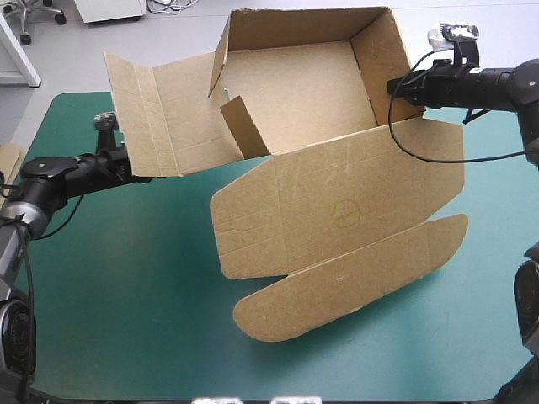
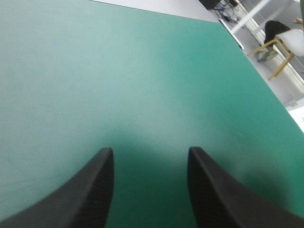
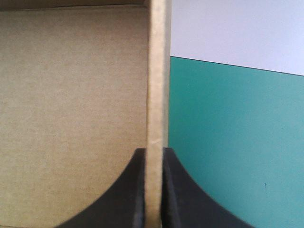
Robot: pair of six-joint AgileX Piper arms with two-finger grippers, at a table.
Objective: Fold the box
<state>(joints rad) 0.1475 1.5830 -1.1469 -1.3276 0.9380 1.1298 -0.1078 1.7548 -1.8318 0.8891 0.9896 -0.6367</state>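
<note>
Teal-green table cover [image 1: 126,320] carries the cut brown board box [image 1: 337,210] across its far middle, tray walls raised, lid and rounded flap spread nearward. The right gripper [image 3: 154,152] pinches the tray's right wall, seen edge-on between its black fingers. The left gripper [image 2: 149,149] holds its fingers apart over bare cover; from above, the box's left flap hides its tip. At the table's left edge a strip of brown board [image 1: 8,160] is cut off.

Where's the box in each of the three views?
High view: the box fills the middle, right gripper on its right wall.
Left wrist view: not in it; open left gripper over bare teal-green cover.
Right wrist view: its wall edge clamped between the fingers.
Shared landmark: the teal-green cover.
</note>
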